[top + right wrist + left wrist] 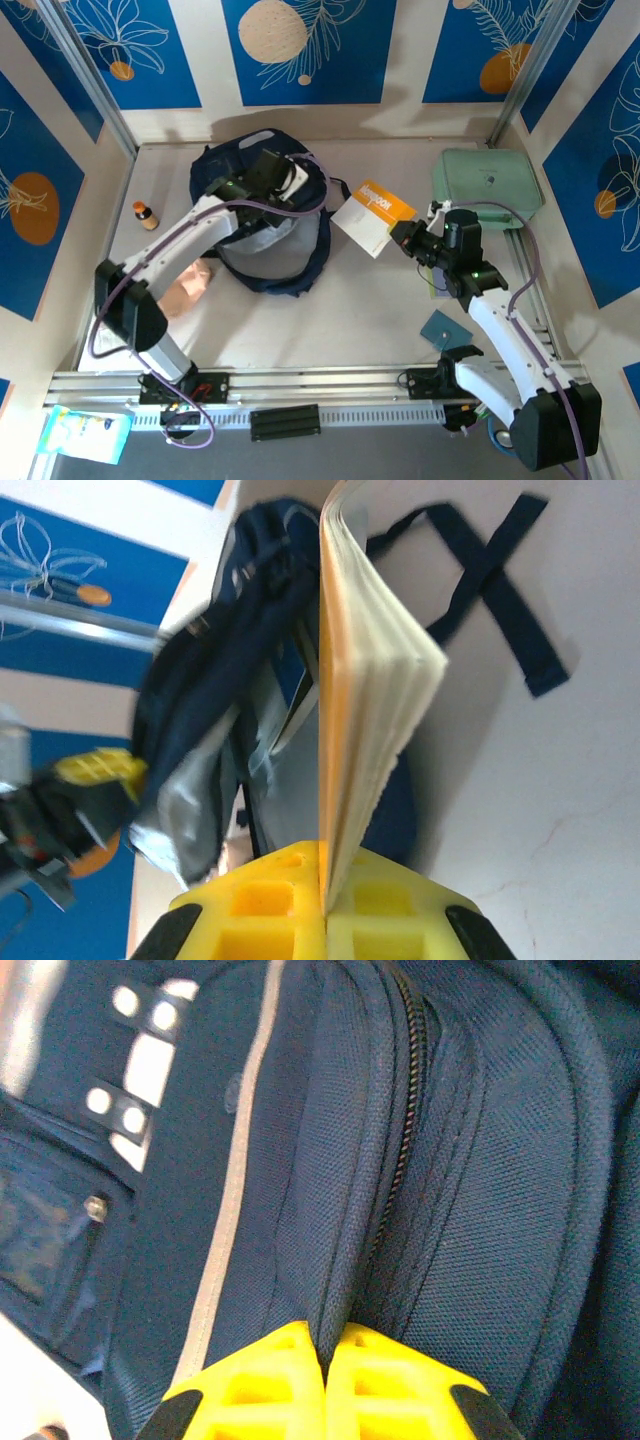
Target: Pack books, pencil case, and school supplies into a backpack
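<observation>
L fingers (310, 1362) pinched shut on backpack (262, 262) fabric beside zip (400, 1140); backpack sits centre-left on counter (350, 310). R fingers (305, 882) clamped on orange-band book (373, 217), held just right of backpack.

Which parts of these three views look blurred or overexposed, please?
Top external: sharp, a soft shadow on the wall behind the backpack. Left wrist: weave crisp, lower-left corner blown out white. Right wrist: book fairly sharp, backpack and left gripper beyond it blurred.
</observation>
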Robot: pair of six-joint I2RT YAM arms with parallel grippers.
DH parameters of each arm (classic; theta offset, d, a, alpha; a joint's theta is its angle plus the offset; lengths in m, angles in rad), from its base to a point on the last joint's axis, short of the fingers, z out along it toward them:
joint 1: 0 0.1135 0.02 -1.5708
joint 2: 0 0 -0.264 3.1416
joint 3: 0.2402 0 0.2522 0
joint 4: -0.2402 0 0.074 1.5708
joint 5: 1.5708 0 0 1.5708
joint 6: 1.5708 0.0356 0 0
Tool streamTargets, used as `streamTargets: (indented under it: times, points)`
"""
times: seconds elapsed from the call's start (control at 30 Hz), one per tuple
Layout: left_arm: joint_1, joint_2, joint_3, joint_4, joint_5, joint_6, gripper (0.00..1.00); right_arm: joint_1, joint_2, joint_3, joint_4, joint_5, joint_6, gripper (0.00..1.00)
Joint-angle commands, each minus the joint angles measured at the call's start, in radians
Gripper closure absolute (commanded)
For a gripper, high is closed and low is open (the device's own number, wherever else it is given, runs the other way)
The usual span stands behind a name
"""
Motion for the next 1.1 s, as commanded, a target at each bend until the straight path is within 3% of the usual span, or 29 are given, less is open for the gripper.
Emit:
streamTargets:
  times: [0.0, 0.1, 0.27, 0.43, 0.7, 0.87, 1.07]
  points:
    - [-0.002, -0.052, 0.04, 0.168, -0.023, -0.041, 1.0, 0.014, 0.014, -0.027, 0.125, -0.179, 0.05, 1.0]
    - [-0.002, -0.051, 0.05, 0.214, -0.028, -0.049, 1.0, 0.065, 0.059, -0.034, 0.221, -0.206, 0.096, 1.0]
    - [-0.002, -0.02, 0.099, 0.214, 0.001, -0.061, 1.0, 0.187, 0.183, 0.02, 0.269, -0.118, 0.104, 1.0]
    - [-0.001, -0.007, 0.123, 0.209, 0.005, -0.072, 1.0, 0.278, 0.398, 0.127, 0.431, -0.038, 0.147, 1.0]
    - [-0.002, -0.01, 0.148, 0.178, 0.006, -0.071, 1.0, 0.333, 0.739, 0.353, 0.553, 0.063, 0.227, 1.0]
    - [0.0, -0.014, 0.147, 0.194, 0.021, -0.078, 1.0, 0.379, 0.93, 0.494, 0.52, 0.243, 0.257, 1.0]
    - [0.005, -0.01, 0.169, 0.202, 0.024, -0.067, 1.0, 0.429, 1.139, 0.629, 0.593, 0.363, 0.297, 1.0]
